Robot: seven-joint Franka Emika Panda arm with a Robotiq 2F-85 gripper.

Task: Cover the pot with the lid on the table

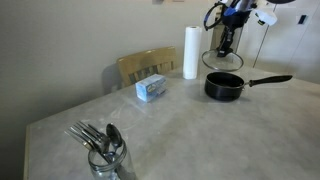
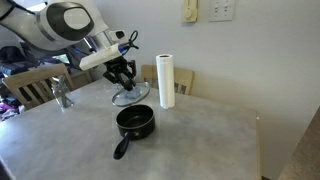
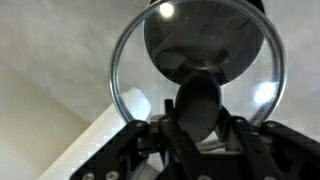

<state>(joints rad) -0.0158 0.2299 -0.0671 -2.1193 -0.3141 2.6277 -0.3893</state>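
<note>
The black pot stands open on the table, its long handle sticking out sideways. My gripper hangs in the air behind and above the pot, shut on the black knob of the glass lid. The lid is lifted off the table and hangs below the fingers. In the wrist view the lid's metal rim fills the frame, and the pot's dark shape shows through the glass.
A white paper towel roll stands beside the pot. A blue-white box lies mid-table. A glass jar of cutlery stands near a table edge. Wooden chairs stand by the table.
</note>
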